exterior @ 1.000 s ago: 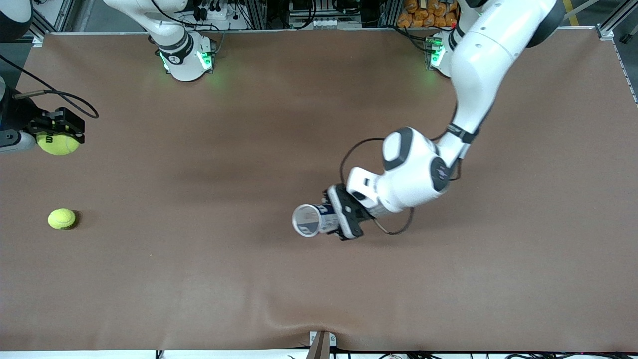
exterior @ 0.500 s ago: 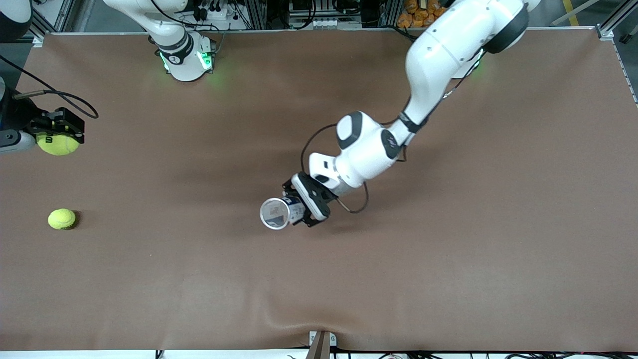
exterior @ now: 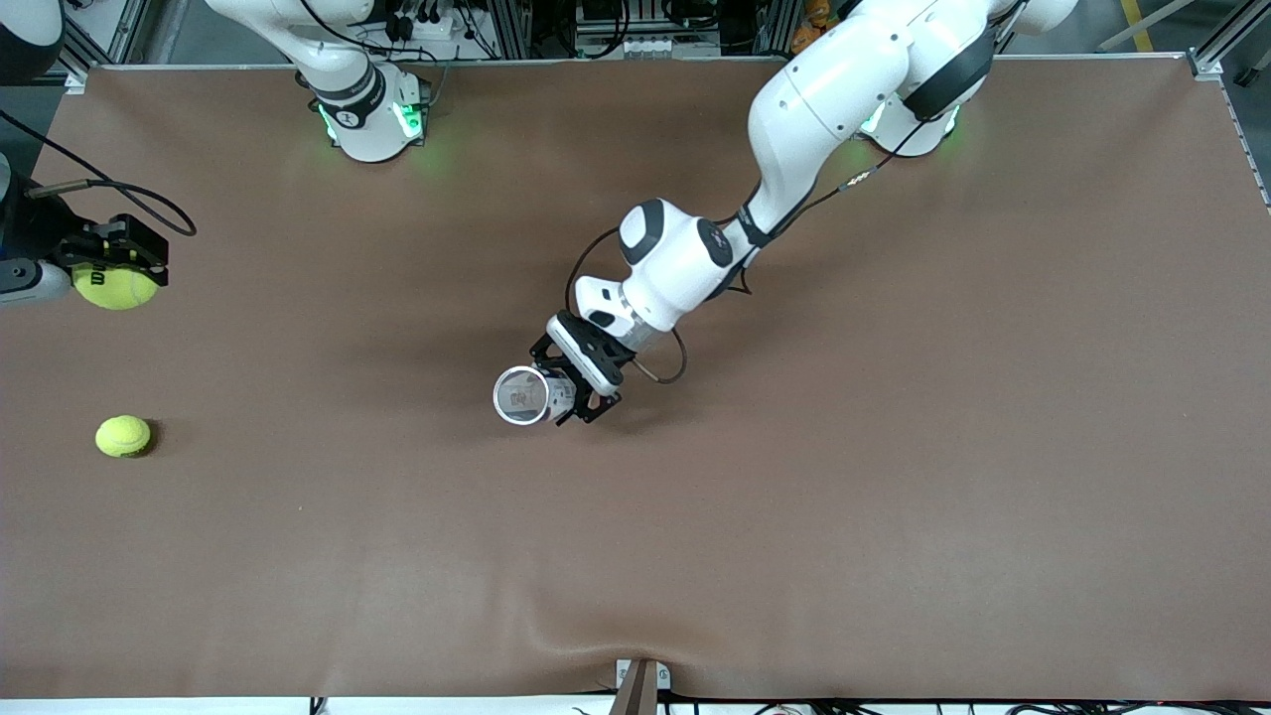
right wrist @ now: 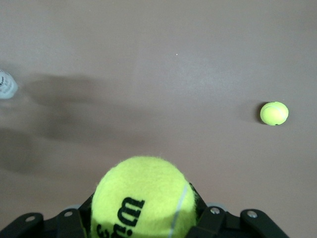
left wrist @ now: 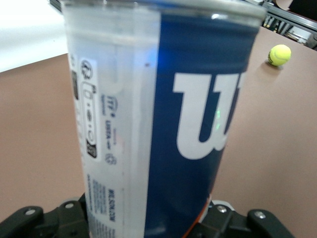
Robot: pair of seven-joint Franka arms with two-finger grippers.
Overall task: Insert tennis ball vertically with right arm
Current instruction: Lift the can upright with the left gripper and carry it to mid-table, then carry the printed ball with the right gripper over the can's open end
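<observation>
Gripping tennis ball [exterior: 114,286]: right gripper [exterior: 111,260], fingers clamped on ball, raised over table [exterior: 894,497] at right arm's end. Left gripper [exterior: 574,382]: jaws closed around clear ball can [exterior: 531,395] with blue label, held over table middle, open mouth up. Second tennis ball [exterior: 123,436]: loose on table, right arm's end, nearer front camera than spot under held ball.

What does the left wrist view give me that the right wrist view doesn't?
Left wrist only: the side of the clear Wilson can, clamped in the left tool, with its blue label and small print. Right wrist only: the held tennis ball in the right tool, and the can as a small pale shape at the frame's edge. Both: the loose tennis ball lying on the brown table.
</observation>
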